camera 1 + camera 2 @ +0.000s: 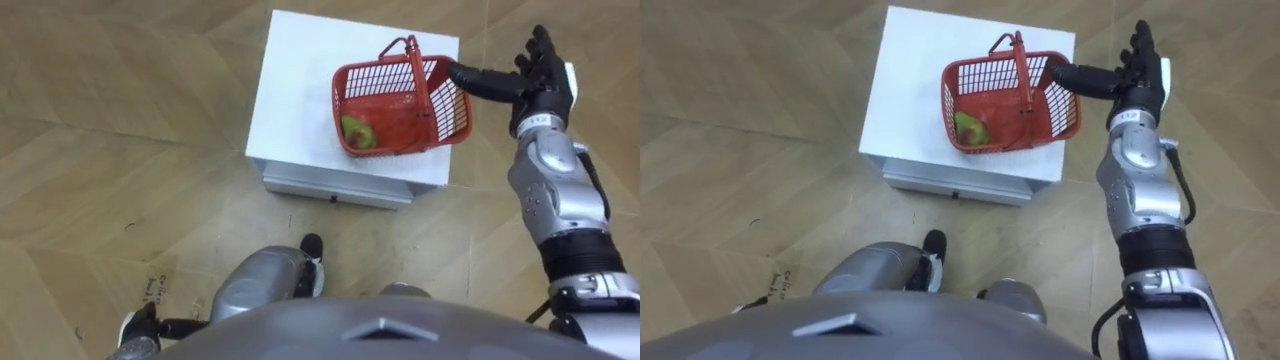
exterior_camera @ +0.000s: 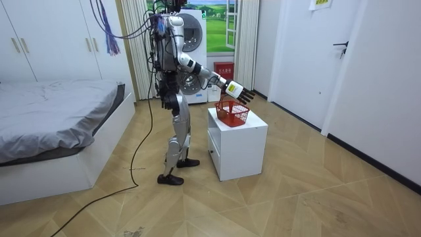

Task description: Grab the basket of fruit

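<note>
A red mesh fruit basket (image 1: pixel 450 110) stands on a white cabinet (image 1: pixel 300 90) in front of me, its handle (image 1: pixel 415 75) upright. A green fruit (image 1: pixel 358 132) lies in its near left corner. My right hand (image 1: pixel 540 85) is at the basket's right side, open, fingers straight and pointing away from me. Its thumb reaches left to the basket's right rim. In the room view I stand at the cabinet (image 2: pixel 237 141) with the right arm stretched over the basket (image 2: pixel 231 112). My left hand (image 1: pixel 135 335) hangs low at my left side.
The cabinet has a drawer front (image 1: pixel 335 185) facing me, and my foot is close to its base. Wooden floor lies all around. A bed (image 2: pixel 52 112) is behind me, a washing machine (image 2: pixel 197 39) to one side, and a door (image 2: pixel 342 59) across the room.
</note>
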